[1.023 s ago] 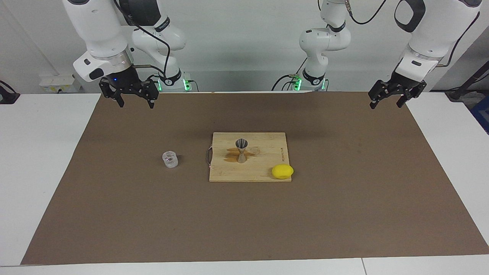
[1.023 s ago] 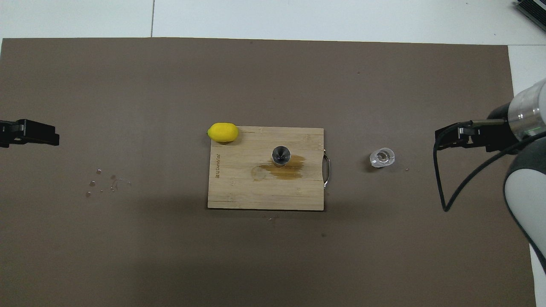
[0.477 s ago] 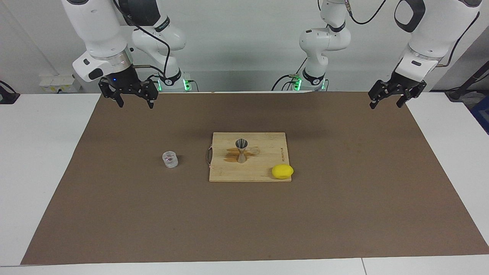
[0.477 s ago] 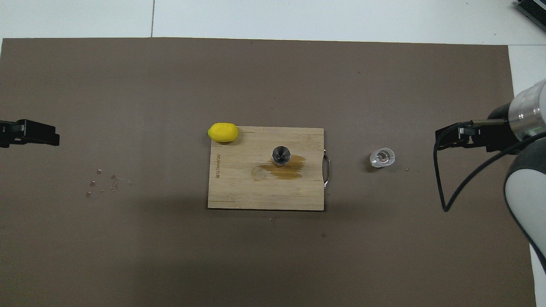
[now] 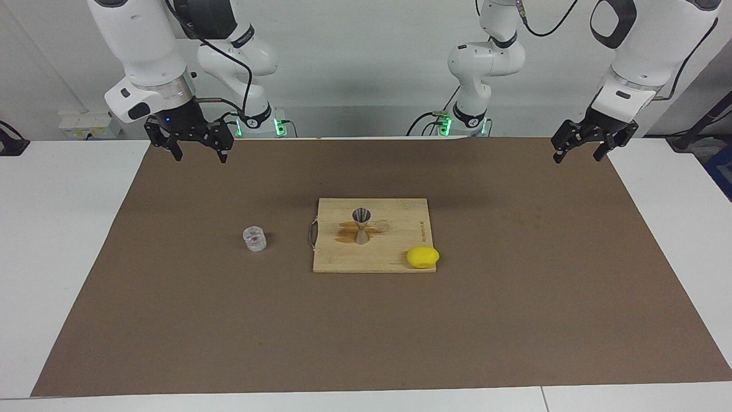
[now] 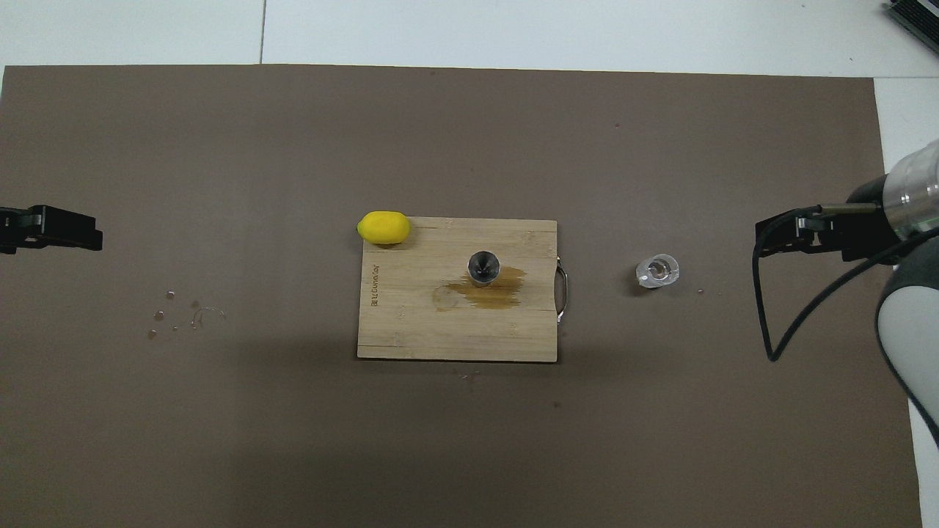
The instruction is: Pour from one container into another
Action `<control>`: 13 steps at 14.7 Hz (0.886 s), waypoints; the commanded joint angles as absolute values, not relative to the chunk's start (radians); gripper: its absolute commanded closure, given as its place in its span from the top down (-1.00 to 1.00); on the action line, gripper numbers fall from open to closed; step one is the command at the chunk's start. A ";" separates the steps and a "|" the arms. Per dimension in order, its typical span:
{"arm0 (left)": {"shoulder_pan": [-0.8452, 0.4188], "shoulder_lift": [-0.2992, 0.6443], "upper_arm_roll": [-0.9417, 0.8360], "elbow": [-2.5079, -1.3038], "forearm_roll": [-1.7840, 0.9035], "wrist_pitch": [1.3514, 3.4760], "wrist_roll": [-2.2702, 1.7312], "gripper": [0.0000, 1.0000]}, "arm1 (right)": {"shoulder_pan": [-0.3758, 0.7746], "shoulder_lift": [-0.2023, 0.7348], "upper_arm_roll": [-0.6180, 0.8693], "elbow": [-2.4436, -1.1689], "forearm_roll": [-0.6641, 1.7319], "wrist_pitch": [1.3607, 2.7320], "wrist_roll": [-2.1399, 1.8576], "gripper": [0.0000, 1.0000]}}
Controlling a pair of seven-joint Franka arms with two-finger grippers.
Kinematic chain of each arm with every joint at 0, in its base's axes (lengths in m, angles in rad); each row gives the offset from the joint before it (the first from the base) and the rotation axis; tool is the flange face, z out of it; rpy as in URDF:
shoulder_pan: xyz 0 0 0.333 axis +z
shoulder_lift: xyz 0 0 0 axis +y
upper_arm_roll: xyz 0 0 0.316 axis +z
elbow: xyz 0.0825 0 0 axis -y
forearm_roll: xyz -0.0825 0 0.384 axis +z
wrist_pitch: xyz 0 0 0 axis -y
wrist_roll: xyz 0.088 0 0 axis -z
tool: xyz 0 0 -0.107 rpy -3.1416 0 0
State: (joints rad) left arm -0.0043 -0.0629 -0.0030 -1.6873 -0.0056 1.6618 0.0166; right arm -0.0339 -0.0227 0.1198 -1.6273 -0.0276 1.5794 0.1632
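The clear ribbed glass cup [image 5: 254,238] [image 6: 657,270] stands upright on the brown mat, beside the board's handle toward the right arm's end. On the wooden cutting board [image 5: 400,260] [image 6: 411,330] stands the grey hourglass jigger [image 5: 361,225] [image 6: 483,265], upright in a dark wet patch. My right gripper [image 5: 200,154] [image 6: 766,242] hangs open and empty over the mat's edge by its own base, well apart from the cup. Over the mat's edge at the left arm's end, my left gripper [image 5: 576,155] [image 6: 88,233] waits, open and empty.
A yellow lemon [image 5: 422,257] [image 6: 383,227] lies at the board's corner farthest from the robots, toward the left arm's end. Droplets [image 6: 183,315] dot the mat near the left gripper. A brown spill [image 6: 499,290] stains the board beside the jigger.
My right gripper has drawn back a little, away from the cup toward its own end of the table. The left arm, cup and jigger have not moved.
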 commanded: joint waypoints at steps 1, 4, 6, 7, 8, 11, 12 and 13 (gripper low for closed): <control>-0.021 -0.086 0.008 -1.712 0.017 1.661 0.002 1.00 | -0.045 -0.038 0.124 -1.635 -0.026 1.571 0.133 1.00; -0.021 -0.086 0.008 -1.712 0.017 1.661 0.002 1.00 | -0.038 -0.051 0.092 -1.631 -0.028 1.574 0.132 1.00; -0.021 -0.086 0.008 -1.712 0.017 1.661 0.002 1.00 | 0.003 -0.046 0.055 -1.625 -0.028 1.585 0.140 1.00; -0.021 -0.086 0.008 -1.712 0.018 1.661 0.000 1.00 | 0.014 -0.045 0.042 -1.623 -0.029 1.591 0.141 1.00; -0.021 -0.086 0.008 -1.712 0.018 1.661 0.002 1.00 | 0.018 -0.037 0.041 -1.615 -0.031 1.598 0.140 1.00; -0.021 -0.086 0.008 -1.712 0.017 1.661 0.002 1.00 | 0.044 0.004 0.031 -1.586 -0.044 1.598 0.140 1.00; -0.021 -0.086 0.008 -1.712 0.017 1.661 0.002 1.00 | 0.049 0.005 0.012 -1.562 -0.044 1.595 0.140 1.00; -0.021 -0.086 0.008 -1.712 0.018 1.661 0.002 1.00 | 0.045 0.005 0.018 -1.563 -0.044 1.589 0.140 1.00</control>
State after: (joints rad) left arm -0.0043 -0.0629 -0.0030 -1.6873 -0.0056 1.6618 0.0166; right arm 0.0352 -0.0162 0.0346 -1.6070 -0.0278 1.5976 0.1632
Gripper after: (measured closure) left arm 0.000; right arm 0.000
